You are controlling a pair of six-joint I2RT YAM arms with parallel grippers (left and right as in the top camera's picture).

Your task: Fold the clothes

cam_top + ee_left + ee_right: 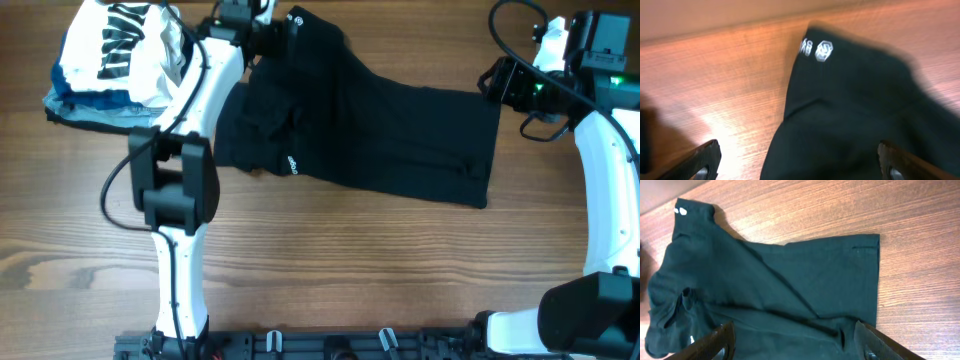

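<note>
Left gripper point(797, 150) and right gripper point(794, 329) are hanging released, opposite ends of the black T-shirt point(380, 130) lying below them, probably lining up fold grabs.

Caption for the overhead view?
Black T-shirt crumpled on table; left gripper at its far corner, right gripper alongside.

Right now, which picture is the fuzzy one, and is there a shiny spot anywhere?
Left wrist view: the fuzzy one; the black T-shirt and its white print look smeared, and light glares off the wooden table. Right wrist view: sharp, with the shirt's folds easy to see. Overhead view: clear and evenly lit.
</note>
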